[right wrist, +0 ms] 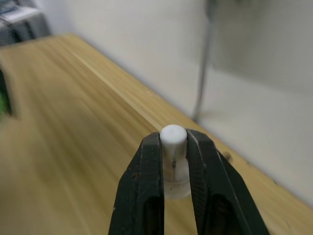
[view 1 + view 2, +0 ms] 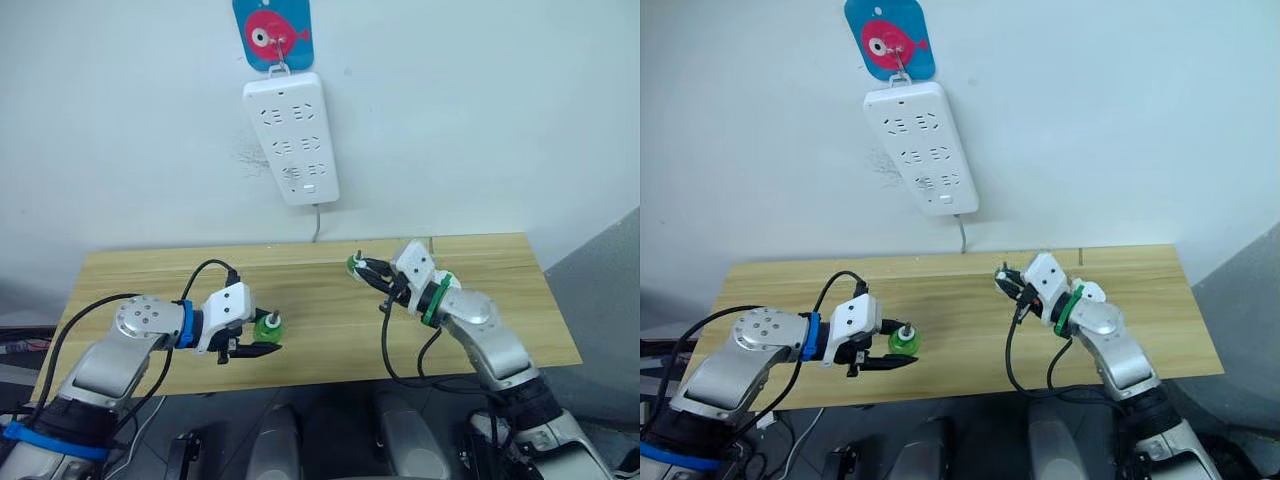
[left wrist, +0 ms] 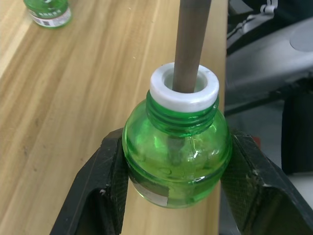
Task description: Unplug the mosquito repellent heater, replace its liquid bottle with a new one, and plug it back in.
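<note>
We see the left gripper (image 3: 173, 196) with its jaws clamped on a green liquid bottle (image 3: 176, 152) over the table (image 2: 310, 300). The right gripper (image 1: 173, 161) has its jaws pressed around a small white piece (image 1: 173, 137), probably a bottle cap, above the table.

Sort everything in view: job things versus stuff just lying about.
Job:
- green wick bottle, clamped in left gripper jaws
- second green bottle
- white cap-like piece, pinched by right gripper
- power strip

Lying about:
- fish hook plaque
- table
</note>
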Available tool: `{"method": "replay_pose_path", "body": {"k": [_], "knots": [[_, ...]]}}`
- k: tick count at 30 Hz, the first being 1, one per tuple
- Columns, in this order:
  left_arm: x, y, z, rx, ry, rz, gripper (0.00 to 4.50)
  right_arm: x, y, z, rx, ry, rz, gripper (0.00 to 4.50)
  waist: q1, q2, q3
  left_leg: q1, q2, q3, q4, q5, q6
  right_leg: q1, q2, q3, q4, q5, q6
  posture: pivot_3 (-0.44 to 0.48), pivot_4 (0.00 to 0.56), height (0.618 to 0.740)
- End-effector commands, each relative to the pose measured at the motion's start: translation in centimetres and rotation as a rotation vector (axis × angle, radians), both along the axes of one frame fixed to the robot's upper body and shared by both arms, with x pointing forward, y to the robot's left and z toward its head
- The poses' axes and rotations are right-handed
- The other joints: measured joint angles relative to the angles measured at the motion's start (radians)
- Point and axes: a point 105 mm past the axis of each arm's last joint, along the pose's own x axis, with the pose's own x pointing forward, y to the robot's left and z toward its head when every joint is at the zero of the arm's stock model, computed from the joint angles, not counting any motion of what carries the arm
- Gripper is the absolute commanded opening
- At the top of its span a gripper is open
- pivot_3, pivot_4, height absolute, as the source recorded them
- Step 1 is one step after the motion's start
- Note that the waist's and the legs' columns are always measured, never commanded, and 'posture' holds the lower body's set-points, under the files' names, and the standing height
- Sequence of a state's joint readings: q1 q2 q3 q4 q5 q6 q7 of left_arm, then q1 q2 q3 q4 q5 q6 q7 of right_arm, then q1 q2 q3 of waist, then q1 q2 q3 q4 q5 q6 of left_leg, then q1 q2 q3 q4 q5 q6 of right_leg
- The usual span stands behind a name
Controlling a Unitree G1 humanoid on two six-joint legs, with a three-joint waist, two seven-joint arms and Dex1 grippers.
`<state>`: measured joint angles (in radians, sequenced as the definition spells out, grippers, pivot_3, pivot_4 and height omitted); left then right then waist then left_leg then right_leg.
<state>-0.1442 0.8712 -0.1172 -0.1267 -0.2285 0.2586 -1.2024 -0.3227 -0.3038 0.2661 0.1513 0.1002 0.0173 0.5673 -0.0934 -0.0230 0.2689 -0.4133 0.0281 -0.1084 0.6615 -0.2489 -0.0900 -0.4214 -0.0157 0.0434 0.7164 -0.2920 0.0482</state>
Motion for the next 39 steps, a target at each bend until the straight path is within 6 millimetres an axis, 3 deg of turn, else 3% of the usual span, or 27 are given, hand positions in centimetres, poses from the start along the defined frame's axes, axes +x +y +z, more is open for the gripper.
{"method": "replay_pose_path", "body": {"k": [1,11,16,19,22,23,25,28,31,34,39], "knots": [[-0.3,0.1,1.2,-0.002,-0.033,-0.011,2.26,1.0,0.1,-1.1,0.005,-0.043,-0.053,0.33,0.003,0.0,0.001,0.0,0.0,0.0,0.0,0.0,0.0,0.0,0.0,0.0,0.0,0.0,0.0,-0.041,0.259,0.725],[-0.7,0.3,1.8,0.003,-0.03,-0.005,2.26,3.1,-2.0,-5.8,-0.025,0.075,-0.21,0.33,0.012,0.001,0.001,0.0,0.001,0.0,-0.001,0.0,0.0,0.0,0.001,0.0,0.0,0.0,-0.001,-0.017,0.267,0.725],[-0.4,0.1,1.8,-0.003,-0.037,-0.004,2.26,3.0,-3.0,-5.6,0.037,0.08,-0.247,2.02,0.013,0.001,0.001,0.003,0.001,0.0,-0.001,0.0,0.0,0.002,0.001,0.001,0.0,0.0,-0.001,-0.031,0.261,0.725],[0.0,-0.2,1.8,-0.017,-0.046,-0.005,2.26,2.6,-3.2,-3.4,0.114,0.028,-0.228,3.13,0.012,0.002,0.001,0.003,0.001,0.0,-0.001,0.0,0.0,0.002,0.001,0.001,0.0,0.0,-0.001,-0.042,0.255,0.725],[0.5,-0.9,2.4,-0.068,-0.063,-0.014,2.26,0.8,-2.4,-0.2,0.124,-0.023,-0.11,4.34,0.012,0.002,0.002,0.002,0.001,0.0,-0.001,0.0,0.0,0.002,0.001,0.001,0.0,0.0,-0.001,-0.052,0.25,0.725],[0.6,-1.0,2.6,-0.078,-0.066,-0.017,2.26,0.3,-2.2,0.4,0.122,-0.024,-0.083,4.5,0.012,0.003,0.002,0.002,0.001,0.0,-0.001,0.0,0.0,0.002,0.001,0.001,0.0,0.0,-0.001,-0.058,0.247,0.725],[0.8,-1.7,3.1,-0.121,-0.077,-0.038,2.26,-1.3,-1.5,2.2,0.099,-0.024,0.013,4.5,0.011,0.003,0.002,0.002,0.001,0.0,-0.001,0.0,0.0,0.002,0.001,0.001,0.0,0.0,-0.001,-0.069,0.241,0.725],[1.1,-3.6,4.2,-0.202,-0.097,-0.122,2.26,-5.2,0.6,6.5,0.037,-0.001,0.293,4.5,0.011,0.004,0.002,0.002,0.001,0.0,-0.001,0.0,0.0,0.002,0.001,0.001,0.0,0.0,-0.001,-0.102,0.224,0.725],[1.3,-5.2,5.1,-0.257,-0.105,-0.183,2.26,-7.6,2.0,8.7,-0.005,0.063,0.467,4.5,0.01,0.002,0.001,0.002,0.001,-0.001,0.0,0.0,0.0,0.003,0.001,0.0,0.0,0.0,-0.001,-0.113,0.217,0.725],[1.8,-6.4,5.7,-0.291,-0.119,-0.221,2.26,-8.4,2.5,9.0,-0.079,0.071,0.537,4.5,0.007,0.002,0.0,0.002,0.001,-0.001,0.0,0.0,0.0,0.003,0.002,-0.001,-0.001,0.0,-0.001,-0.131,0.204,0.725],[2.4,-7.9,6.5,-0.327,-0.143,-0.269,2.26,-7.9,4.1,10.4,-0.038,0.073,0.558,4.5,0.004,0.002,0.0,0.001,0.001,-0.001,0.0,0.0,0.0,0.002,0.002,0.0,-0.001,0.0,-0.001,-0.14,0.185,0.725]]}}
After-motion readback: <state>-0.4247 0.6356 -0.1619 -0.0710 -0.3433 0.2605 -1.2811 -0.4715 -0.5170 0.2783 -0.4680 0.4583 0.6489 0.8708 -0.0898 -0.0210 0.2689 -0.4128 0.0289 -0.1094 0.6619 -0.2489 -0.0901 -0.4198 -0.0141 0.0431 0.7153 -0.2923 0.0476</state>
